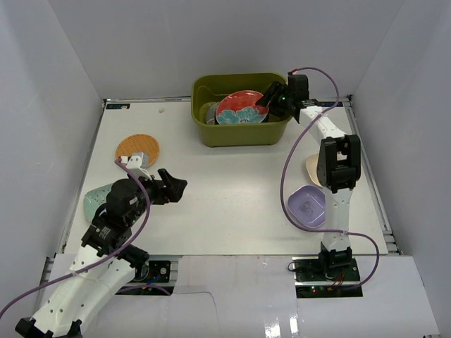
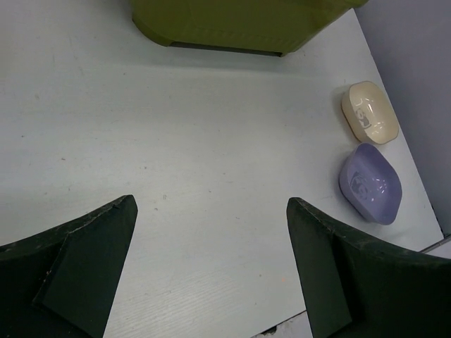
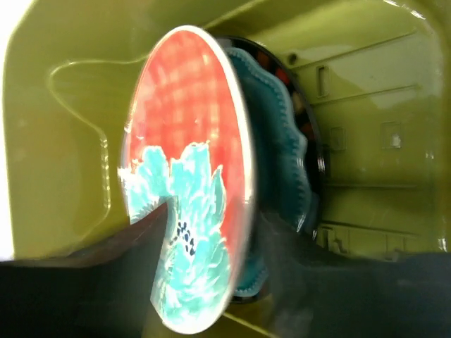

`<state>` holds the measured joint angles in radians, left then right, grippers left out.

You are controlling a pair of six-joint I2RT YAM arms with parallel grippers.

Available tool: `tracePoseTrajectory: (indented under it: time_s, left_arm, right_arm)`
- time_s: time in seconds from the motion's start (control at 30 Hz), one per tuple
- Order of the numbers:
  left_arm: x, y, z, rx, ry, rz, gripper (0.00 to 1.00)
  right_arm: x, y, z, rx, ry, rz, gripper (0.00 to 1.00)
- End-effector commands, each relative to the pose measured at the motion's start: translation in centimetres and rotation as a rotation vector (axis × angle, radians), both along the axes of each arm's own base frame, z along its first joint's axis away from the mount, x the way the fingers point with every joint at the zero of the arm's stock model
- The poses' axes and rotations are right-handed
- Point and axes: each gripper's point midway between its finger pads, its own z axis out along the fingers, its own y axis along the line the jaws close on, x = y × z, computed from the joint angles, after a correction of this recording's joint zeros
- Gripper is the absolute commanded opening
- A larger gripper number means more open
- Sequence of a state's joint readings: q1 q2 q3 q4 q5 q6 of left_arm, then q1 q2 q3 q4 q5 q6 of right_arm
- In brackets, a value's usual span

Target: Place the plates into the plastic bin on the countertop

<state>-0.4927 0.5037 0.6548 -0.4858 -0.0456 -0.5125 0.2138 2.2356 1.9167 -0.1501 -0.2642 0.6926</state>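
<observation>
The right gripper [image 1: 272,99] reaches into the right end of the plastic bin [image 1: 243,135], fingers partly spread astride the rim of the red plate with the teal flower [image 1: 242,108]; whether they pinch it I cannot tell. That plate stands tilted on edge inside the bin against a teal plate [image 3: 282,141]. The left gripper [image 2: 211,204] hangs wide open and empty, well in front of the bin and to its left.

bin [image 1: 243,134] sits far middle on the table [image 1: 232,190], a plate [image 1: 242,108] leaning inside it; right, a squarish dish [image 1: 308,205], a second dish [image 1: 313,169] just behind; left, round plate [image 1: 137,148] behind oblong dish [image 1: 93,201]
</observation>
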Motion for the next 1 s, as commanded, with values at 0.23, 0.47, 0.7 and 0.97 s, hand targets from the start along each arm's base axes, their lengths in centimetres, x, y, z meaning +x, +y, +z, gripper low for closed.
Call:
tracePoseTrajectory:
  time_s: [0.23,0.47,0.7,0.97]
  left_arm:
    - [0.2,0.6,0.8,0.005,-0.04,0.026,0.98]
    - [0.1,1.3,2.4,0.005,-0.076,0.057,0.98]
    - [-0.3,3.3,9.0,-0.074,-0.202,0.153,0.98]
    - [-2.8,3.9,17.0,-0.202,-0.346,0.131,0.98]
  right_arm:
    - [-0.4,-2.1,8.7,-0.246,-0.222,-0.022,0.98]
    - [-2.7,-1.7,14.0,-0.441,-0.365,-0.034,0.9]
    - [-16.6,11.0,11.9,-0.21,-0.401,0.275,0.91]
    - [-29.9,27.1,5.8,0.091,-0.287,0.528,0.67]
